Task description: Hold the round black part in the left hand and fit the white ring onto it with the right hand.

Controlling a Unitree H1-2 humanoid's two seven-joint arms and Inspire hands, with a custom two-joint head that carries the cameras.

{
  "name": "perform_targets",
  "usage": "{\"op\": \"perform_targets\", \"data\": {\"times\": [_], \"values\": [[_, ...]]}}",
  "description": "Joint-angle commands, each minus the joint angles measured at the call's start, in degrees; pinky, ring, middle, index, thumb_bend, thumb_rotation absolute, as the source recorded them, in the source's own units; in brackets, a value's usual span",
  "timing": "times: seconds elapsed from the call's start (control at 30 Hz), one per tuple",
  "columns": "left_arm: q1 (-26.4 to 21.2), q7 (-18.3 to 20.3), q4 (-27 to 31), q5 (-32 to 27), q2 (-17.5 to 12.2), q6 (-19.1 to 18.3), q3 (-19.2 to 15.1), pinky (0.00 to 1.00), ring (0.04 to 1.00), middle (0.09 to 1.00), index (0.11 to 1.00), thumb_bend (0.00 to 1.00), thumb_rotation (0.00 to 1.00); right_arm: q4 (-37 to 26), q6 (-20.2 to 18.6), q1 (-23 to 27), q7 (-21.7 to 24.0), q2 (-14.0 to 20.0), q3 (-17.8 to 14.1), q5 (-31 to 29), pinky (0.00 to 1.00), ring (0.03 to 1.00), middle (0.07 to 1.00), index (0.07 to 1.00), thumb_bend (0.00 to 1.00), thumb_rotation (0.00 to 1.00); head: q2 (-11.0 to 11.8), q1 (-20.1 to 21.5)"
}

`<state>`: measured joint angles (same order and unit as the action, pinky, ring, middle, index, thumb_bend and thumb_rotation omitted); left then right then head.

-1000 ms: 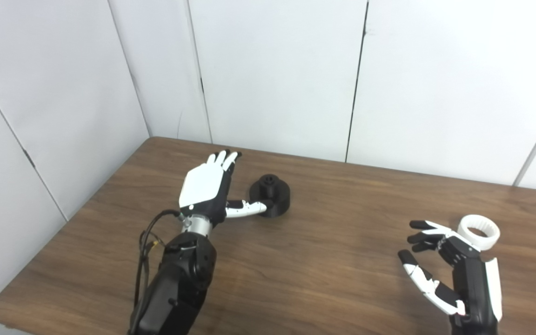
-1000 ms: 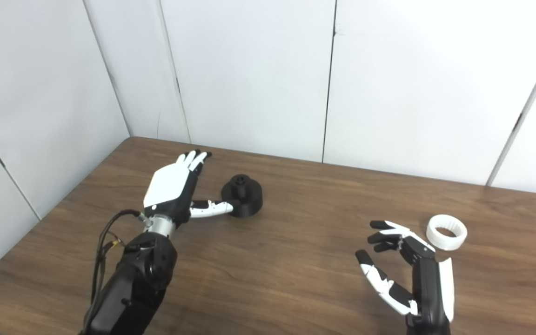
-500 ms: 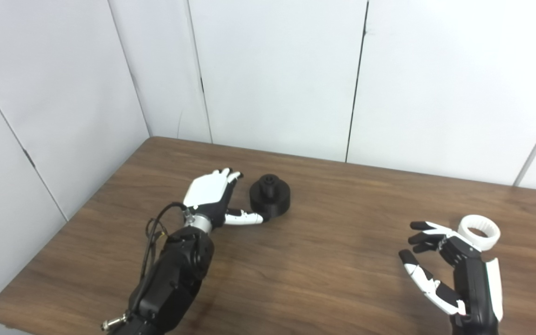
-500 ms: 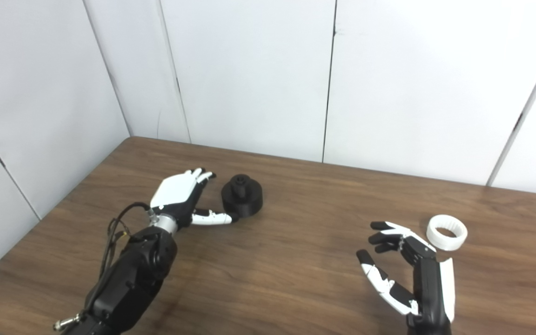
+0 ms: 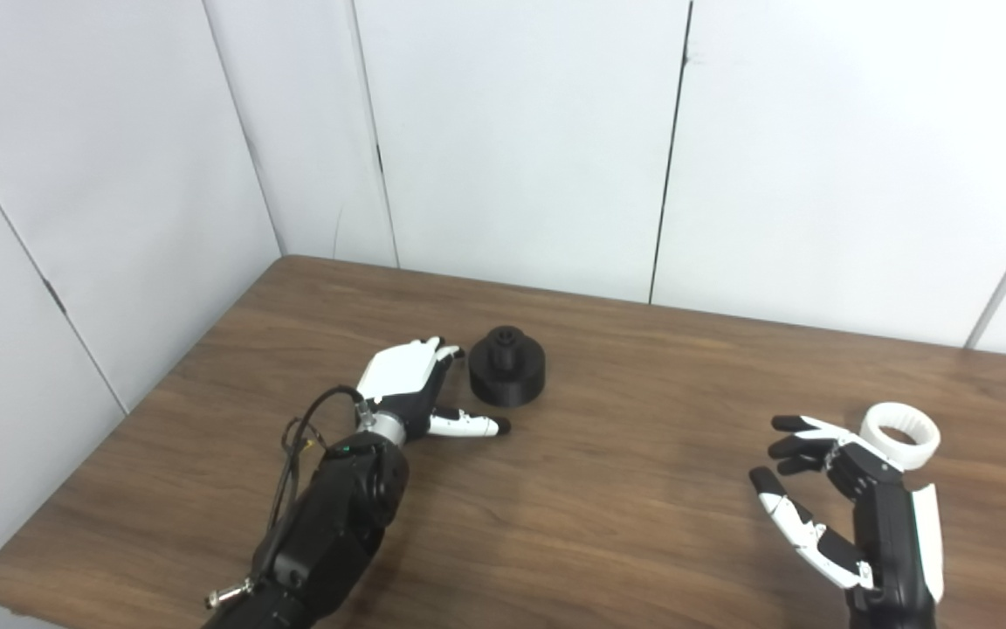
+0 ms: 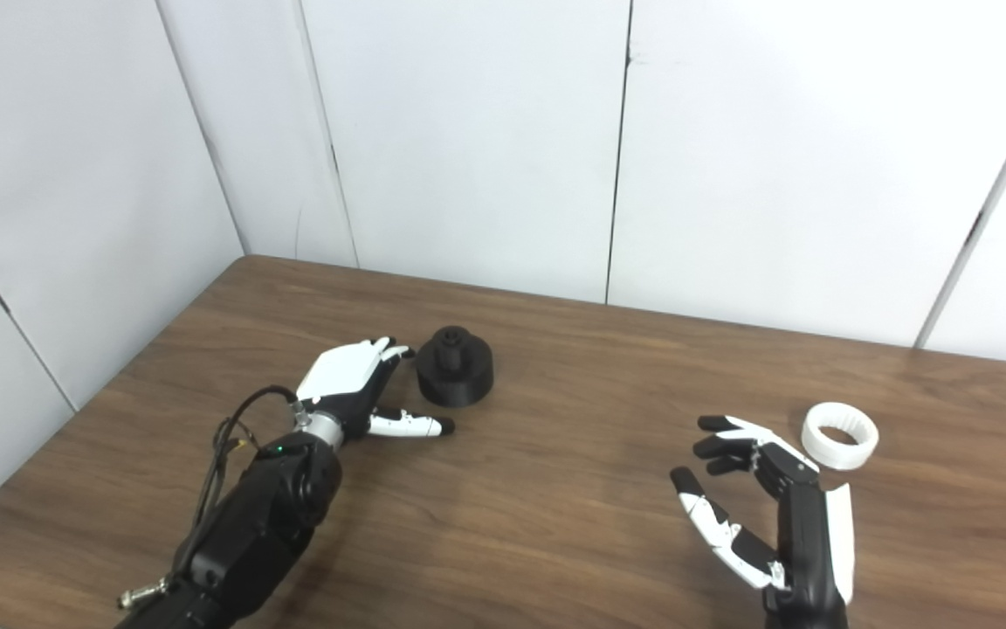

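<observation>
Both hands spread, holding nothing: left hand (image 5: 405, 382) beside black part (image 5: 507, 378), right hand (image 5: 844, 507) near white ring (image 5: 900, 434).

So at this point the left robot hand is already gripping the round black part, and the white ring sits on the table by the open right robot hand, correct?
Not quite: the left robot hand is open beside the round black part, not gripping it, as the right eye view shows. The white ring does sit on the table by the open right robot hand.
</observation>
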<state>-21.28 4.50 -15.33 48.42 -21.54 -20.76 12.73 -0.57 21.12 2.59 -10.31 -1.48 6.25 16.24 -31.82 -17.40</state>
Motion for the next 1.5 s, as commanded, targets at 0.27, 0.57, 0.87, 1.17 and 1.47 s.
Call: {"op": "perform_targets", "data": {"times": [0.27, 0.57, 0.87, 1.17, 1.47], "values": [[-4.0, -5.9, -5.0, -1.5, 0.5, 2.3, 1.1, 0.95, 1.000, 1.000, 0.904, 1.00, 0.69, 2.8, -0.1, -4.7, 0.0, 2.7, -1.7, 1.2, 0.49, 0.567, 0.668, 0.499, 0.50, 0.16, -0.4, 0.0], [-5.1, -8.8, -8.1, -4.1, 1.1, 3.2, 0.8, 0.95, 1.000, 1.000, 0.899, 1.00, 0.68, 2.5, -0.2, -4.8, 0.0, 2.7, -1.7, 1.5, 0.49, 0.565, 0.665, 0.499, 0.50, 0.16, -0.5, 0.5], [-5.9, -12.6, -11.1, -8.0, 2.8, 5.7, -0.5, 0.93, 1.000, 1.000, 0.878, 1.00, 0.63, 1.7, -0.4, -5.0, 0.1, 2.5, -1.7, 1.7, 0.48, 0.563, 0.666, 0.499, 0.50, 0.16, -0.8, 1.0], [-7.4, -14.4, -14.0, -10.3, 3.9, 8.0, -0.6, 0.92, 1.000, 1.000, 0.871, 1.00, 0.63, 1.3, -0.2, -5.4, -0.5, 2.4, -1.7, 2.9, 0.48, 0.556, 0.656, 0.499, 0.50, 0.16, -1.1, 1.5], [-8.6, -14.8, -16.7, -13.1, 4.8, 10.3, -0.7, 0.93, 1.000, 1.000, 0.858, 1.00, 0.58, 1.0, -0.2, -5.6, -0.9, 2.4, -1.6, 3.5, 0.47, 0.556, 0.660, 0.499, 0.50, 0.16, -1.5, 1.8]]}}
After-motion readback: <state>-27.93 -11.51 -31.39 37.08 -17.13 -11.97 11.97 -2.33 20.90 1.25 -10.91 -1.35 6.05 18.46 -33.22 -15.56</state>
